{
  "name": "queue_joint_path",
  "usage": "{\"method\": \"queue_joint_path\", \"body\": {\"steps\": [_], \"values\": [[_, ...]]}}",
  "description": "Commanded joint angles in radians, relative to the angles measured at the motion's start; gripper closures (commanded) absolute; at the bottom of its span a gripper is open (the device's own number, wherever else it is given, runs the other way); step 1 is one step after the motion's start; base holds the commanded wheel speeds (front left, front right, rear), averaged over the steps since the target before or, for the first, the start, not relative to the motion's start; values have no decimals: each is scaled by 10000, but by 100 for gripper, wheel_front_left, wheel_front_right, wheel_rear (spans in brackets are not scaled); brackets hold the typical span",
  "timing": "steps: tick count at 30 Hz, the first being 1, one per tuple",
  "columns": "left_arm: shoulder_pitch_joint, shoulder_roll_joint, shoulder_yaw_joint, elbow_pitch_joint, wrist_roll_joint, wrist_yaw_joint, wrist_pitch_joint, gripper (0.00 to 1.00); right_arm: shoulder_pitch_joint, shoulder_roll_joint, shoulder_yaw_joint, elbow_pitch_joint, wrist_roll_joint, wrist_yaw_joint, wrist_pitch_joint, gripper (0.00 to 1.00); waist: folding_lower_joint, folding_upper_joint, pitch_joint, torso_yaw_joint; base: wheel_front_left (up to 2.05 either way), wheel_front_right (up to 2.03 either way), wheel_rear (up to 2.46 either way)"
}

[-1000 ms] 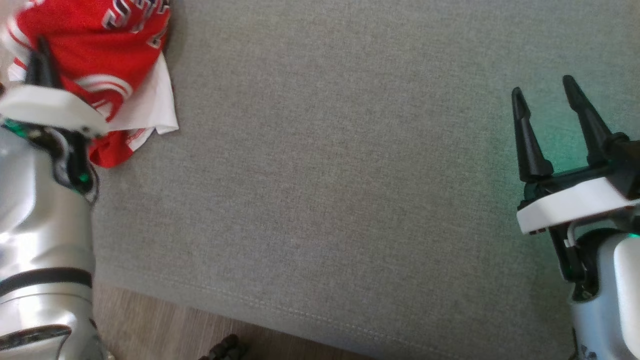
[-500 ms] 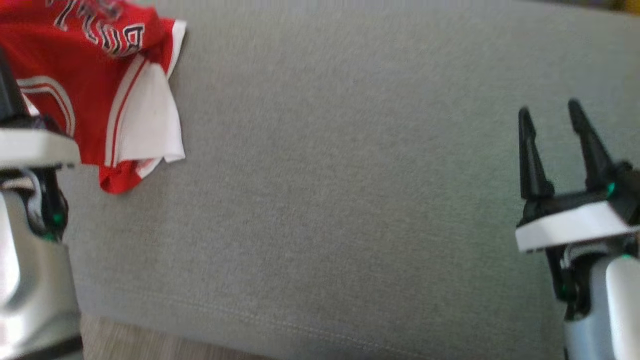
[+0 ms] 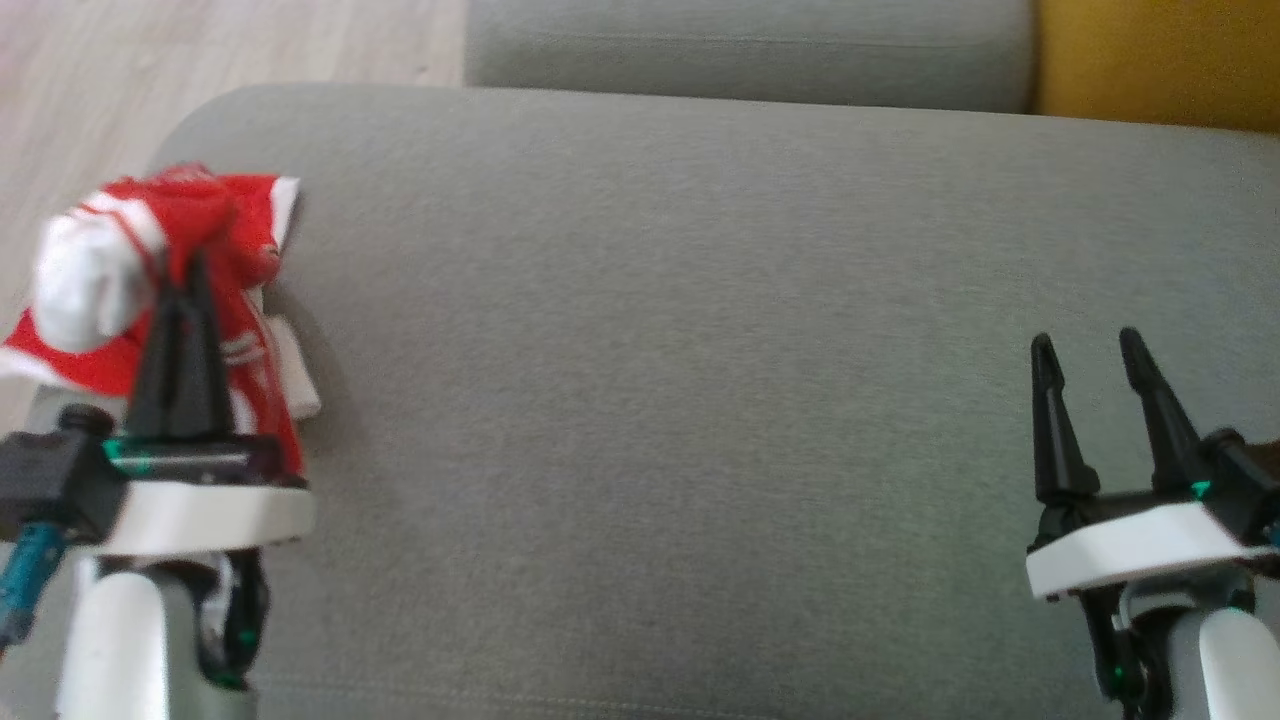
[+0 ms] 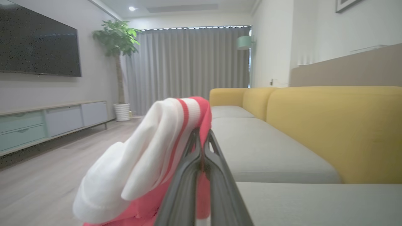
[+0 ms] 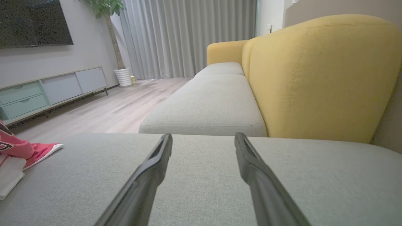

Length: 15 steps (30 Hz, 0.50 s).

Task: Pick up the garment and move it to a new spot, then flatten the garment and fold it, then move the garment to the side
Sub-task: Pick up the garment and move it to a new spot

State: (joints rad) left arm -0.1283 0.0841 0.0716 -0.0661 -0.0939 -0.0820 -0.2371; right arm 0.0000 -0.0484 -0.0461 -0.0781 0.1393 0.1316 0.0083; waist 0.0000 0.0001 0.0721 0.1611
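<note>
One garment (image 3: pixel 205 212), two grey cushions (image 3: pixel 700 300)

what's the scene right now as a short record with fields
surface: grey fabric sofa cushion
garment: red and white fabric garment, bunched at the cushion's left end
left fingers: shut on the garment
right fingers: open, empty, above the cushion
behind: yellow sofa backrest

A home living room: yellow-backed sofa (image 5: pixel 314 78) beside the right gripper (image 5: pixel 203 138), wall television (image 5: pixel 31 22), potted plant (image 5: pixel 121 62) and curtains (image 5: pixel 188 34) beyond it.
</note>
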Motion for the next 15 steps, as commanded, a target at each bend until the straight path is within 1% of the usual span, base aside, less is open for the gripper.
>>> {"method": "queue_joint_path", "body": {"steps": [1, 4, 7, 11, 15], "values": [[-256, 108, 112, -589, -85, -88, 74, 100, -147, -26, 230, -332, 137, -9, -72, 0, 0, -1, -147, -385, 0, 0, 0], [-27, 4, -508, -829, -112, -174, 267, 100, -37, -22, 319, -375, 364, -9, -69, 0, 0, -1, -96, -805, 0, 0, 0], [-73, -92, -1409, -770, -137, -279, 473, 100, -42, -21, 401, -412, 534, -9, -85, 0, 0, -1, 88, -1271, 0, 0, 0], [-616, -192, -2689, -228, -310, -392, 590, 100, -210, -20, 505, -419, 694, -9, -161, 0, 0, -1, 552, -1988, 0, 0, 0], [-1474, -261, -3787, 420, -674, -448, 572, 100, -579, -20, 735, -357, 769, -9, -303, 0, 0, -1, 1135, -2873, 0, 0, 0]]}}
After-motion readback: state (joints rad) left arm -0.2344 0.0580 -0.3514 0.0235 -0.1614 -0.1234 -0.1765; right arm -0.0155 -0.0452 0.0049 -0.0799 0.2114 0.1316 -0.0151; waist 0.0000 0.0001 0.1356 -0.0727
